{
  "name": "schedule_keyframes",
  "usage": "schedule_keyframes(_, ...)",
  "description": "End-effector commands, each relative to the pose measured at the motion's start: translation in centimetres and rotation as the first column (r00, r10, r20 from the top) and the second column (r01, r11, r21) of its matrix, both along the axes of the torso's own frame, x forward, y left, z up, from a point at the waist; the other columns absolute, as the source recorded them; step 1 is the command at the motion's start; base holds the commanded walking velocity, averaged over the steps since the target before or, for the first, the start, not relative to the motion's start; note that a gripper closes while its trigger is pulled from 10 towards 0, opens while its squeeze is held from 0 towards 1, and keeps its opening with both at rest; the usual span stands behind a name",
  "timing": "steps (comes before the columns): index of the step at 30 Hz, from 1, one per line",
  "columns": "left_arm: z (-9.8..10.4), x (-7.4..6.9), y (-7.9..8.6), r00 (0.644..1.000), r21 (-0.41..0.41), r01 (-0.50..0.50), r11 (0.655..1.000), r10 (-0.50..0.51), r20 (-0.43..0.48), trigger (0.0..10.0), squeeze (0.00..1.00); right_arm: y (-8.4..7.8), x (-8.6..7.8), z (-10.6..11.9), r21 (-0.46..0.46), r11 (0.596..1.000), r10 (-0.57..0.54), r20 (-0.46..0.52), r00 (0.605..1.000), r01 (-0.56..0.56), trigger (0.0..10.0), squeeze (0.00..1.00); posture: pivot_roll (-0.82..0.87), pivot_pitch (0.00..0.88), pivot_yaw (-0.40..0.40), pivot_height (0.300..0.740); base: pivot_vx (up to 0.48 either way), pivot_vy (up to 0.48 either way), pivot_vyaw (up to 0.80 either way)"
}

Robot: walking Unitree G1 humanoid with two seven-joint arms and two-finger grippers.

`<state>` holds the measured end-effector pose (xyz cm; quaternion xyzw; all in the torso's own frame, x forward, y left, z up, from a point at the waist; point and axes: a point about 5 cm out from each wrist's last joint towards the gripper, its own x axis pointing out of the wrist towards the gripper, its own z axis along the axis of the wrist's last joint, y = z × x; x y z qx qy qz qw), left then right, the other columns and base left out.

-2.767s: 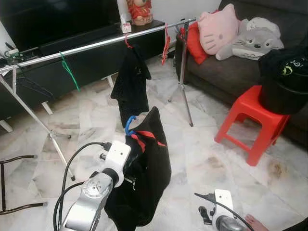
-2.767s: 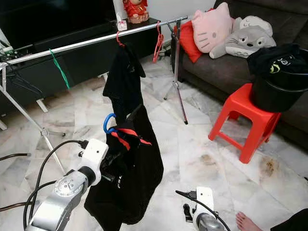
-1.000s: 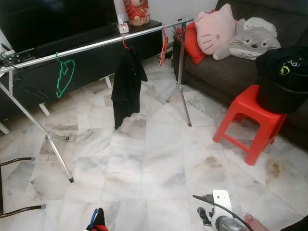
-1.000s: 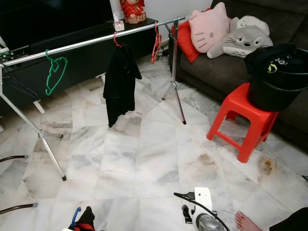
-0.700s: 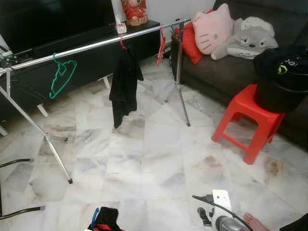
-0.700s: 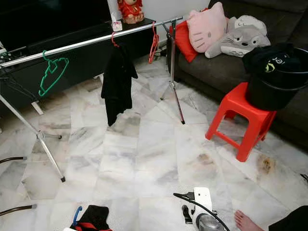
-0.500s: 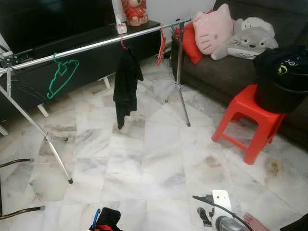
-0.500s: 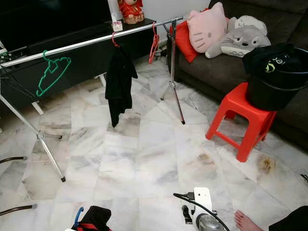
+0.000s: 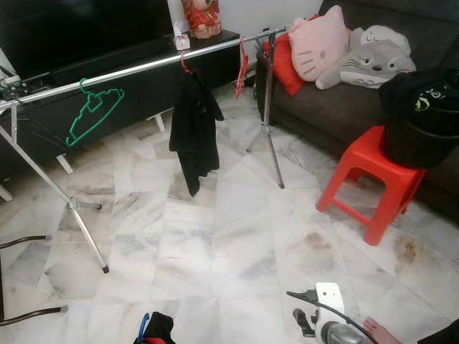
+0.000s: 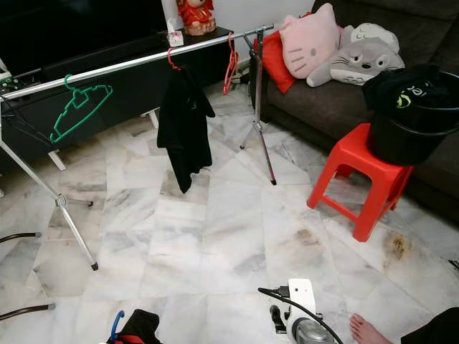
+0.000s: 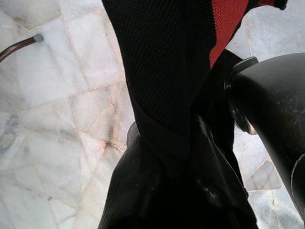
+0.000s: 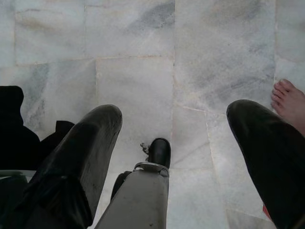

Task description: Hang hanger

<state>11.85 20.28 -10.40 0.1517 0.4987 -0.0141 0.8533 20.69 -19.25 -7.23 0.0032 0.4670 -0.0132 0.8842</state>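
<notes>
A blue hanger (image 9: 142, 327) carrying a black garment with red trim (image 9: 159, 330) pokes up at the bottom edge of the head views, held low by my left gripper. In the left wrist view the garment (image 11: 176, 119) hangs in front of one black finger (image 11: 274, 124). A long silver rail (image 9: 136, 68) crosses the back of the room. On it hang a green hanger (image 9: 92, 115), a black garment on a red hanger (image 9: 193, 129) and an empty red hanger (image 9: 242, 66). My right gripper (image 12: 174, 109) hangs open above the marble floor.
A red stool (image 9: 376, 179) with a black bucket of clothes (image 9: 419, 118) stands at the right, before a dark sofa (image 9: 337, 107) with plush toys. The rail's stand legs (image 9: 86, 236) reach onto the floor. A person's bare foot (image 9: 378, 332) is beside my right arm (image 9: 326, 322).
My left arm has dropped from chest height to the bottom edge with the blue hanger and garment. The green hanger and the black garment on the rail are swinging.
</notes>
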Motion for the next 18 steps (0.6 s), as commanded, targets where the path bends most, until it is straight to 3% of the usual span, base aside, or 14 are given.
schedule_keyframes(1,0.0,-0.01,0.05,1.0,0.0,-0.015,1.0,0.015,0.004,10.0,0.0,0.14,-0.16,-0.11,-0.003,1.0,0.013,-0.006,1.0,-0.013,10.0,0.0,-0.15,0.0,0.079,0.732,0.0,0.0,0.0)
schedule_keyframes(12,-0.05,-0.08,-0.08,1.0,-0.006,-0.018,1.0,0.018,0.001,10.0,0.0,0.03,-0.13,-0.08,-0.018,1.0,0.018,-0.009,1.0,-0.018,10.0,0.0,-0.14,0.0,0.077,0.732,0.0,0.0,0.0)
schedule_keyframes(13,-0.07,-0.13,-0.09,1.0,-0.007,-0.019,1.0,0.019,-0.002,10.0,0.0,0.03,-0.1,-0.07,-0.02,1.0,0.013,-0.004,1.0,-0.013,4.1,0.0,-0.14,0.0,0.078,0.732,0.0,0.0,0.0)
schedule_keyframes(14,-0.09,-0.16,-0.09,1.0,-0.007,-0.02,1.0,0.02,-0.004,10.0,0.0,0.03,-0.08,-0.05,-0.021,1.0,0.009,0.0,1.0,-0.009,4.1,0.0,-0.14,0.0,0.078,0.732,0.0,0.0,0.0)
schedule_keyframes(15,-0.11,-0.2,-0.1,1.0,-0.008,-0.023,1.0,0.023,-0.006,10.0,0.0,0.08,-0.05,-0.03,-0.013,1.0,0.005,0.007,1.0,-0.004,10.0,0.0,-0.14,0.0,0.078,0.732,0.0,0.0,0.0)
schedule_keyframes(18,-0.12,-0.2,-0.11,1.0,-0.008,-0.024,1.0,0.024,-0.007,10.0,0.0,0.12,0.01,0.0,-0.01,1.0,0.006,0.014,1.0,-0.006,10.0,0.0,-0.14,0.0,0.078,0.732,0.0,0.0,0.0)
